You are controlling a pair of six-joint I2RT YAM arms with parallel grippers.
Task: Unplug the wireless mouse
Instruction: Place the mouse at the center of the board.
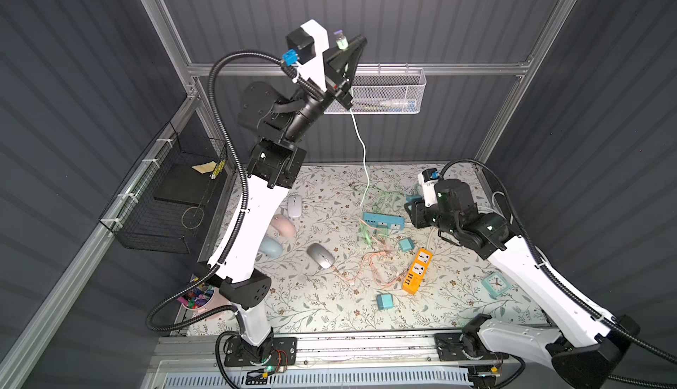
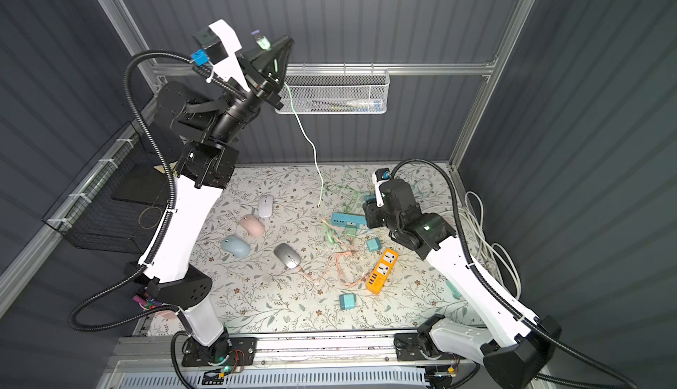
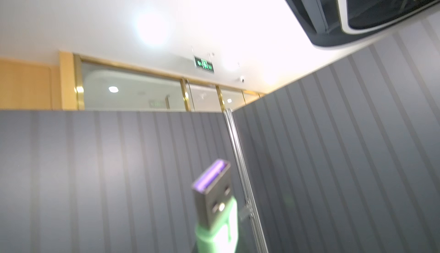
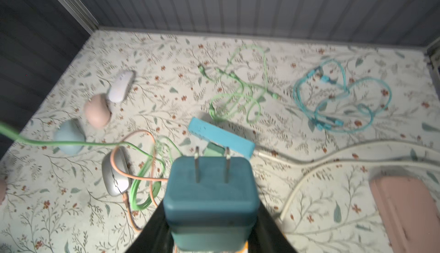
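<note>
A grey wireless mouse (image 1: 320, 255) (image 4: 115, 173) lies mid-table with an orange cable (image 1: 366, 266) plugged into its front end; the cable runs to an orange power strip (image 1: 417, 270). My left gripper (image 1: 342, 44) is raised high near the back wall, shut on a green USB plug (image 3: 214, 199), whose green cable (image 1: 362, 149) hangs down to the table. My right gripper (image 4: 210, 228) hovers at the right over a blue power strip (image 1: 383, 220), shut on a teal two-prong charger (image 4: 210, 192), prongs pointing away from the wrist.
White (image 1: 294, 205), pink (image 1: 282, 225) and light blue (image 1: 270, 249) mice lie at the left. Two teal chargers (image 1: 384, 301) (image 1: 405, 244), a clock (image 1: 495, 284), coiled green and blue cables (image 4: 342, 101) and white cords (image 4: 333, 158) lie about. Baskets hang on the back (image 1: 388, 90) and left (image 1: 172, 200) walls.
</note>
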